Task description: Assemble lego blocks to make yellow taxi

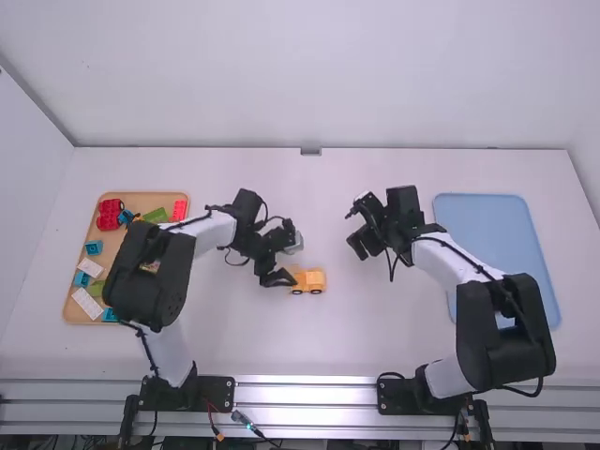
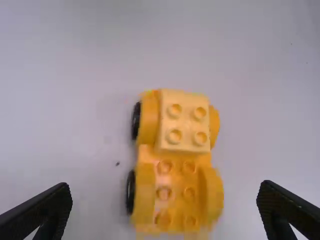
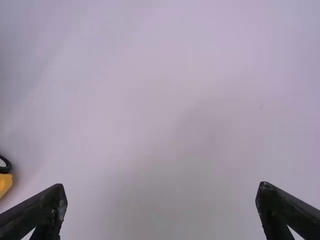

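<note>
Well, in the high view the car (image 1: 310, 280) sits on the table (image 1: 375, 347), well in from the edges, just beside the left gripper (image 1: 288, 263) and apart from the right gripper (image 1: 354, 229). The tan tray (image 1: 145, 200) of blocks lies near the table's left edge, the blue tray (image 1: 487, 225) near its right. In the left wrist view, the fingers stand wide apart, touching nothing; the yellow car has a raised four-stud block at one end, lower studs behind it and black wheels. In the right wrist view, the fingers are likewise spread, with the car's corner off beyond one.
</note>
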`<state>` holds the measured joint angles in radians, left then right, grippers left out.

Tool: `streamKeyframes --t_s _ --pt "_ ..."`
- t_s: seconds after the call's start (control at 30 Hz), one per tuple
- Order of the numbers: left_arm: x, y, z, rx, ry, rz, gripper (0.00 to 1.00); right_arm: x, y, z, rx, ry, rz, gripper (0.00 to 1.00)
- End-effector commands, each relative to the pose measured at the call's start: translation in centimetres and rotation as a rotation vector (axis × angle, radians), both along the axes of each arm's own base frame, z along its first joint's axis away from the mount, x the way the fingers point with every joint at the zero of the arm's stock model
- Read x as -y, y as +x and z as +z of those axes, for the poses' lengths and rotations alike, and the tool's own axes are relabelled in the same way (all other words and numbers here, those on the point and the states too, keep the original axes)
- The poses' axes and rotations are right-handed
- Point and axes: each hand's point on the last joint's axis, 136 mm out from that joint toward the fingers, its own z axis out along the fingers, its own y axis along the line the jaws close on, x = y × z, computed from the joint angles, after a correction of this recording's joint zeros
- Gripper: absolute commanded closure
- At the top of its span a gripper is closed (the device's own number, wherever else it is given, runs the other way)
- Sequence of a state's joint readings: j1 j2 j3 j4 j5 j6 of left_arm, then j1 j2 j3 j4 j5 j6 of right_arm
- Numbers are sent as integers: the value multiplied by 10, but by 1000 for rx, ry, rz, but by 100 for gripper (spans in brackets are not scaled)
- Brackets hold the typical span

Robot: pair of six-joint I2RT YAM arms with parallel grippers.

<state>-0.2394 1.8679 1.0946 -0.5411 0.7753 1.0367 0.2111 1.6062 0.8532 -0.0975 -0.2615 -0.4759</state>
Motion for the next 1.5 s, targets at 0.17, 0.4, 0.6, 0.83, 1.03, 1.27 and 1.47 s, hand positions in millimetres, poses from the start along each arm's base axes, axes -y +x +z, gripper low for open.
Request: streamKeyframes --t_s 0.17,0.4,0.6,0.83,1.03,1.27,1.47 --pt "-62 43 68 30 191 149 1 -1 9 13 53 11 -4 1" --pt "-160 105 99 -150 243 865 1 7 14 13 74 -28 -36 1" --pt "-291 123 101 -378 90 1619 1 12 16 12 79 -50 -53 1" --pt "-358 92 80 -642 -11 2012 1 10 21 16 104 -41 -52 1" --pt "-375 69 56 -761 86 2237 1 8 26 21 134 -35 -50 1" --pt "-374 76 42 -820 59 2408 1 5 28 24 151 -29 -46 1" --pt "-353 74 39 -919 51 2460 1 3 27 24 147 -26 -45 1"
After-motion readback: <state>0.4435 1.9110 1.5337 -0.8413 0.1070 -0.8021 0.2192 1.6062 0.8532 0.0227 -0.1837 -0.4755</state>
